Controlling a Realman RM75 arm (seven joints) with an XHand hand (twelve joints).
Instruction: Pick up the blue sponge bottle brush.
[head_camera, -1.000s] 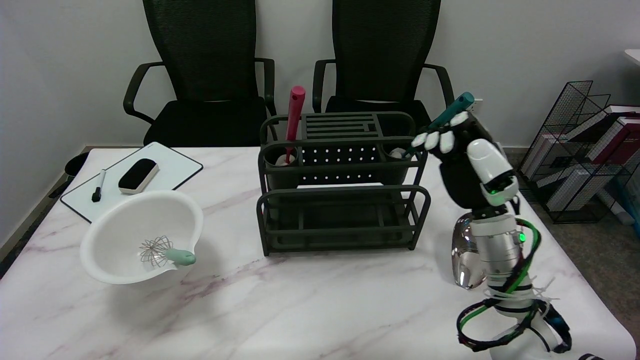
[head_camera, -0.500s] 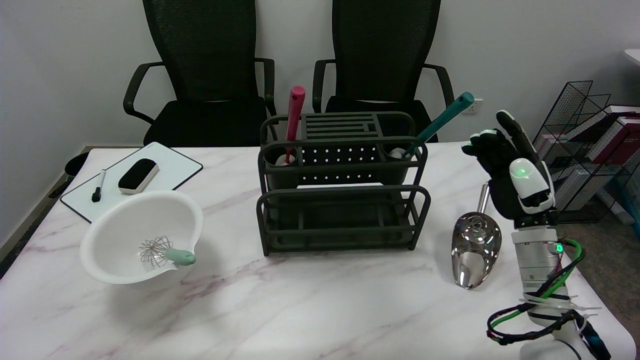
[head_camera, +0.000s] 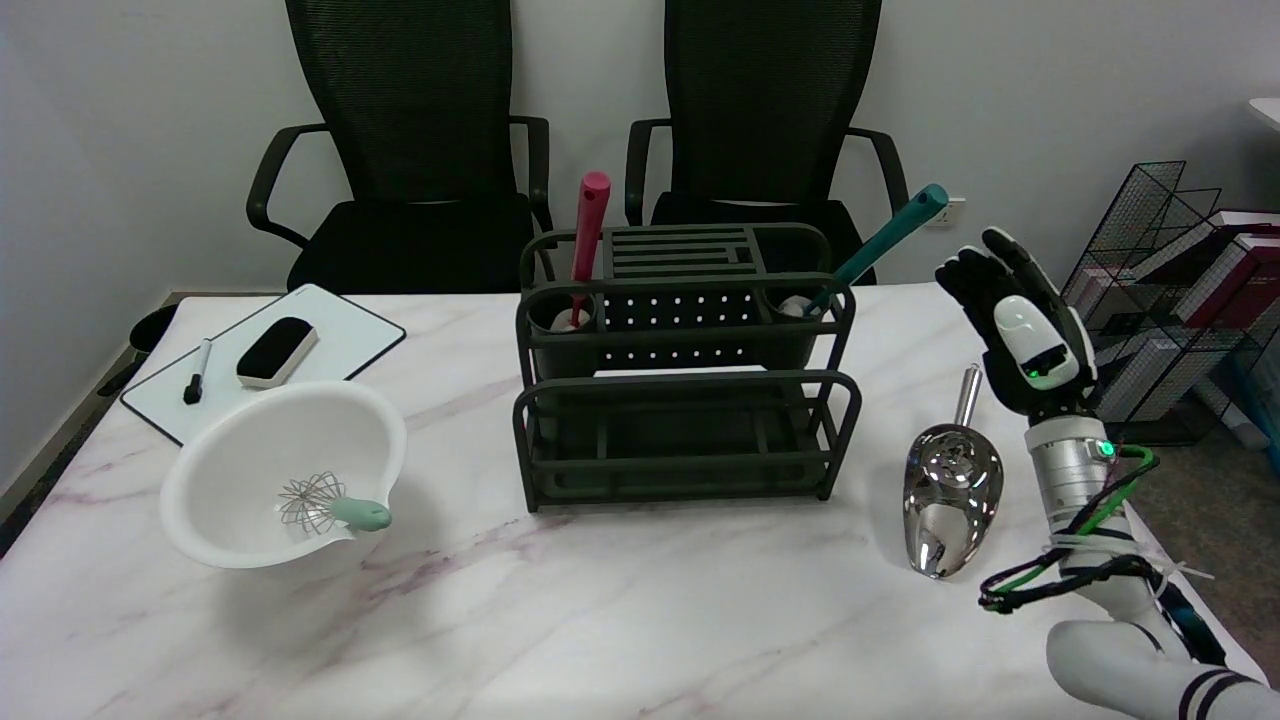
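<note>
White marble table (head_camera: 620, 620) before two black office chairs (head_camera: 410, 140), robot hand (head_camera: 1015, 325) empty, fingers spread

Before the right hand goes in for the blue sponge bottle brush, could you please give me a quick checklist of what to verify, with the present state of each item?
1. Right hand holds nothing, fingers apart: ok.
2. Blue sponge bottle brush stands in the right cup of the dark rack, handle leaning toward the hand: ok.
3. Handle's upper part is free to grasp, nothing around it: ok.
4. Hand is on the handle: not ok; it is apart from it, to the right.
5. Metal scoop lies on the table below the hand, off the path to the handle: ok.
6. Sponge head sits loose in the cup: cannot tell.
</note>
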